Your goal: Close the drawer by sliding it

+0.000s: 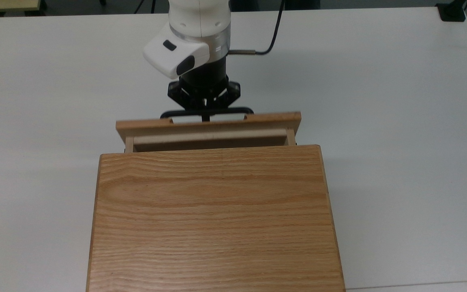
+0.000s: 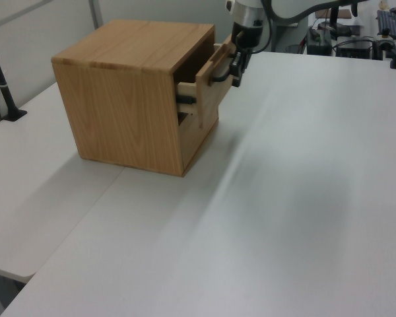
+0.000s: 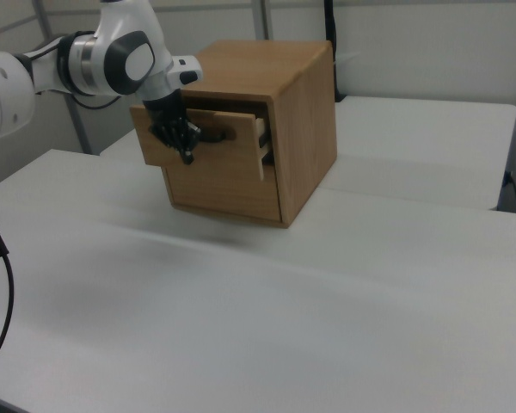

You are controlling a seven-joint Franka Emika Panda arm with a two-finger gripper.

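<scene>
Drawer travel is nearly spent: only a narrow strip of its box shows between the front panel and the cabinet, which stands on the white table. In the left view the panel sits just proud of the cabinet's open face, with a short stretch of black slide rail visible behind it. The gripper is at the middle of the long black bar handle, pressing in from the table side; its fingers are together, but whether they are clamped on the bar cannot be told from these views. The drawer looks like a light, stiff wooden tray riding on metal runners, so it should move with little force and stay rigid under a push. Judging by its width, a shove near either end of the panel could rack it on the runners and bind, so the centre of the handle, or the flat panel face directly behind it, is the sensible contact place. The handle is smooth and rounded, and a push that is not square to the panel could slide off it. The cabinet is not visibly fastened, and a hard final shove might shift it across the smooth tabletop, so the last bit of closing calls for a gentle, straight push.
</scene>
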